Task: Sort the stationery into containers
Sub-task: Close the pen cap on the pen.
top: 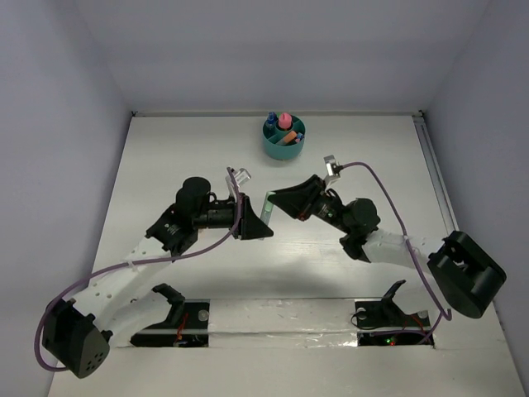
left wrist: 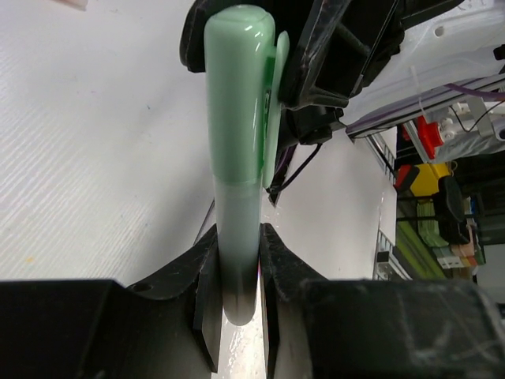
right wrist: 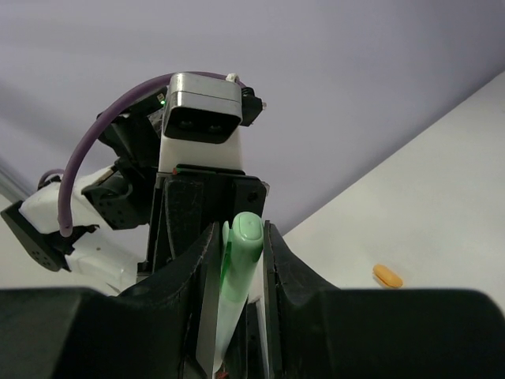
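Left fingers (left wrist: pixel 207 272) and right fingers (right wrist: pixel 281 272) pinch opposite ends of green highlighter (left wrist: pixel 237 118).

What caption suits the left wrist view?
Left gripper clamps the pale green highlighter by its barrel; right gripper grips the capped end over the white table.

Left arm (top: pixel 124 277) and right arm (top: pixel 388 246): white links, round black joint housings; purple cables (top: pixel 364 165) loop along each; matte black jaws.

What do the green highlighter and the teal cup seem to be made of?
The green highlighter looks like glossy plastic: bright reflections streak its cap. The teal cup is probably plastic too, uniform in colour and duller; too small to be sure.
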`<state>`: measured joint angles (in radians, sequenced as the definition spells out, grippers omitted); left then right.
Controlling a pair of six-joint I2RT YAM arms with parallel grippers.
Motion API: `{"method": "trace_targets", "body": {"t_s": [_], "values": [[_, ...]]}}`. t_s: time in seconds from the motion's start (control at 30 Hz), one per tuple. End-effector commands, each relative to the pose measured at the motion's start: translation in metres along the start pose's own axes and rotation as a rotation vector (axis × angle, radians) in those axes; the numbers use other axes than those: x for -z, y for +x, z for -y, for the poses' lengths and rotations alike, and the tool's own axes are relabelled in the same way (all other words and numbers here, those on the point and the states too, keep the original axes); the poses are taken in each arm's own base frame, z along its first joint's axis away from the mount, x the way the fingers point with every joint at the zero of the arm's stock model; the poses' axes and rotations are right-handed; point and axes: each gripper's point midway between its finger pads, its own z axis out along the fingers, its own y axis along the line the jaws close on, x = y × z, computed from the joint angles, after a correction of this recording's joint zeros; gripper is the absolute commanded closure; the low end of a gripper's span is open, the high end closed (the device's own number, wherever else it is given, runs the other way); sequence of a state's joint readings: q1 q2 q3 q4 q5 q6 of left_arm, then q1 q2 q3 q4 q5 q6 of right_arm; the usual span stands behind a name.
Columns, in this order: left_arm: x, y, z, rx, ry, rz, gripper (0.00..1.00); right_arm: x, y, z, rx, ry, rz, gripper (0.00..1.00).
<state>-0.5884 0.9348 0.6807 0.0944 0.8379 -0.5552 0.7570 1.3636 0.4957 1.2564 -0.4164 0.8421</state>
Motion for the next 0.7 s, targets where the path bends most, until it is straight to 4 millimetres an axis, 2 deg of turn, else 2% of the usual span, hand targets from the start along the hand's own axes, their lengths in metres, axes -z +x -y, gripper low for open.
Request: {"method": "trace_targets", "body": {"t_s": [0.0,0.03,0.1,0.13,0.3,0.4,0.43,0.47,0.53,0.57,0.6,0.67], "values": [[0.049,-0.177,0.124,-0.512,0.139,0.614,1.00,0.097,0.188,-0.024,-0.307,-0.066,-0.778,1.00],[0.054,-0.184,0.132,-0.536,0.133,0.631,1.00,0.099,0.190,-0.026,-0.304,-0.065,-0.786,1.00],[0.053,-0.185,0.128,-0.551,0.099,0.611,1.00,0.103,0.192,-0.024,-0.306,-0.046,-0.798,1.00],[0.055,-0.188,0.134,-0.565,0.098,0.613,1.00,0.104,0.191,-0.024,-0.303,-0.045,-0.796,1.00],[0.052,-0.180,0.122,-0.547,0.065,0.585,1.00,0.097,0.179,-0.031,-0.297,-0.045,-0.748,1.00],[0.047,-0.164,0.105,-0.497,0.053,0.556,1.00,0.066,0.149,-0.032,-0.227,-0.016,-0.621,1.00],[0.043,-0.154,0.090,-0.468,0.030,0.537,1.00,0.044,0.126,-0.035,-0.176,-0.001,-0.531,1.00],[0.044,-0.148,0.086,-0.454,0.018,0.529,1.00,0.034,0.114,-0.035,-0.144,0.012,-0.490,1.00],[0.040,-0.134,0.072,-0.428,0.001,0.497,0.85,0.014,0.088,-0.026,-0.080,0.091,-0.392,1.00],[0.042,-0.129,0.072,-0.423,0.000,0.492,0.79,-0.002,0.065,-0.033,-0.053,0.091,-0.328,1.00],[0.043,-0.125,0.070,-0.419,-0.003,0.488,0.66,-0.010,0.051,-0.025,-0.024,0.139,-0.281,1.00],[0.043,-0.117,0.066,-0.414,-0.006,0.469,0.56,-0.023,0.030,-0.021,0.000,0.180,-0.219,1.00]]}}
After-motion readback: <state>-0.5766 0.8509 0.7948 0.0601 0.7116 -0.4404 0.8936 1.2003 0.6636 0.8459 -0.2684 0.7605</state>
